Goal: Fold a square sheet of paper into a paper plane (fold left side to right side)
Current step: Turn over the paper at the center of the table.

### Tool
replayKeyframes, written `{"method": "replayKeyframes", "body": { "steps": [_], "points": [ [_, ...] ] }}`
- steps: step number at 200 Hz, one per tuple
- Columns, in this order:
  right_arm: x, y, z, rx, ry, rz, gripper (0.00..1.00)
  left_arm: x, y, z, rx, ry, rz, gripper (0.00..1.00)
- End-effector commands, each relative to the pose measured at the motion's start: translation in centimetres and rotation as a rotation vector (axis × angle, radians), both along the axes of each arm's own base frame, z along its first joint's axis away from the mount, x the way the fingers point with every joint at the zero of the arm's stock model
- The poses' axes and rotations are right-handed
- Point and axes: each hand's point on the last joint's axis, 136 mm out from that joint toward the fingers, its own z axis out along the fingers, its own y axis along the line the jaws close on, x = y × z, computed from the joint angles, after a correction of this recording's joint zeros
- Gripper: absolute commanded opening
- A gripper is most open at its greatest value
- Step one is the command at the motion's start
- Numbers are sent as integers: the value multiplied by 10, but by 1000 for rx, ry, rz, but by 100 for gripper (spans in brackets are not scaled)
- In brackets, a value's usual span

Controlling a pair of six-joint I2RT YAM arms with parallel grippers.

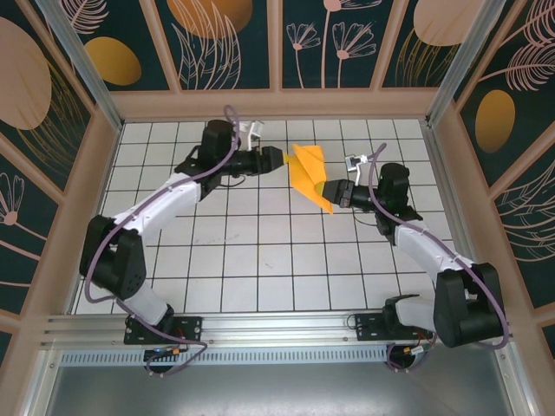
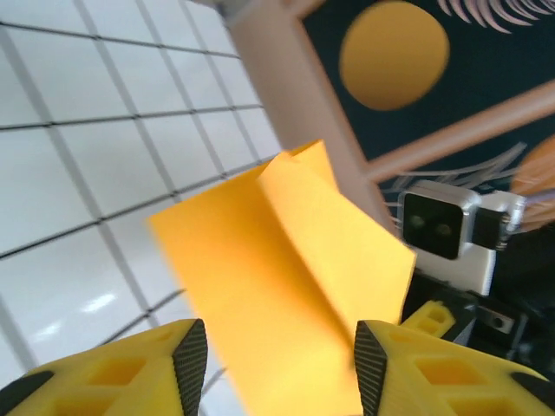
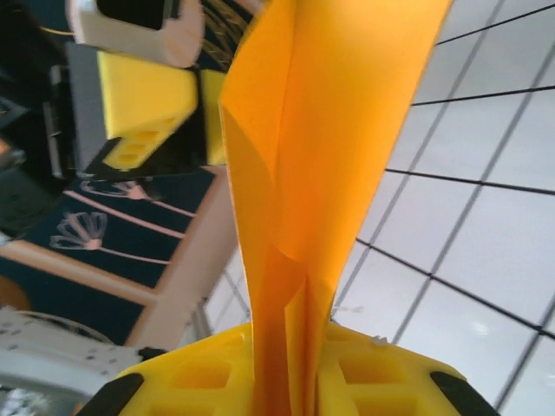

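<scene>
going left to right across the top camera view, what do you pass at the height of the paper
left arm → left gripper → orange paper → right gripper → right arm

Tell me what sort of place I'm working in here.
Likely a purpose-built robot test cell, not a home: a gridded white tabletop, an aluminium corner post and printed floral wall panels boxing it in.
</scene>
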Motion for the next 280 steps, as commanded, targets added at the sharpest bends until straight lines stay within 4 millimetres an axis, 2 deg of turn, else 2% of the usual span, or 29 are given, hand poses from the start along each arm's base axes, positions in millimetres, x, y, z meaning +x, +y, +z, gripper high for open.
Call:
{"method": "replayKeyframes", "body": {
  "steps": [1,27,52,59,63,101,132,164,191,221,248,280],
  "points": [
    [10,-10,-18,-256,-28,-110,19,6,51,3,176,-111,190,56],
    [16,-18,-37,-651,-54,-273,18,3,105,8,310,-202,431,61],
    [12,-20,-50,-986,-65,-373,17,-10,140,14,329,-250,590,62],
    [10,-20,-53,-1076,-74,-393,17,-13,147,20,321,-264,625,63],
    [10,-19,-54,-1125,-80,-399,17,-16,151,10,337,-253,635,63],
    [7,-7,-75,-1624,-198,-402,18,-34,183,13,355,-281,758,65],
    [7,24,-97,-1863,-340,-307,19,-46,204,21,357,-313,841,67],
    [6,48,-130,-1955,-407,-194,20,-53,211,27,339,-335,869,68],
    [0,61,-157,-1985,-422,-118,22,-53,210,23,349,-331,863,68],
    [-10,69,-179,-1973,-397,-53,31,-51,208,20,358,-326,853,69],
    [-23,79,-181,-1878,-344,-2,48,-49,204,17,363,-318,834,71],
    [-47,98,-161,-1641,-272,55,72,-47,198,7,354,-287,809,73]
  ]
}}
